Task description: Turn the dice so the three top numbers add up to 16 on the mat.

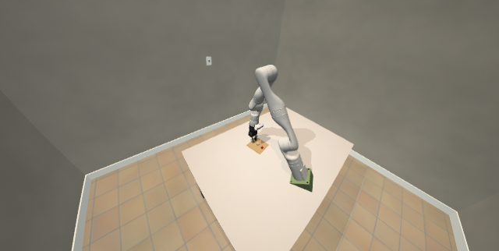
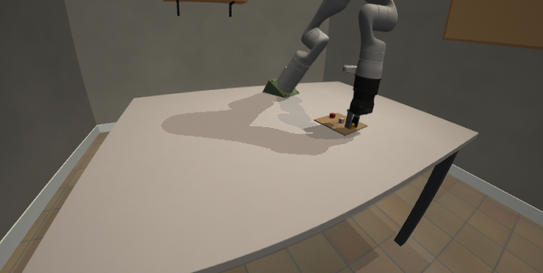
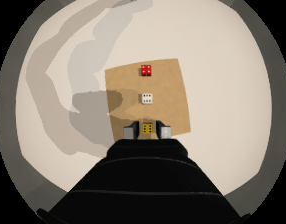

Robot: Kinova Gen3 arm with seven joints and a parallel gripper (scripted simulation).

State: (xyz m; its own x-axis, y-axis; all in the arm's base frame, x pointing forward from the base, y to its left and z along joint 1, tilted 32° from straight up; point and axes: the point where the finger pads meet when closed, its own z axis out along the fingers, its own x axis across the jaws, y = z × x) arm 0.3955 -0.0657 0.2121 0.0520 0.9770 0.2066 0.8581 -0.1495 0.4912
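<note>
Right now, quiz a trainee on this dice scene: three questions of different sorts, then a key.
1. True or false: the red die lies off the mat.
2. Which die sits between the fingers of the gripper: A red, B white, C yellow?
3. Fill in: the white die lies between the red die and the ______ die.

Key: 1 false; 2 C, the yellow die; 3 yellow.

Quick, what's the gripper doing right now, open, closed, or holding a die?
Gripper: open, fingers standing on either side of the yellow die on the mat, holding nothing.
</note>
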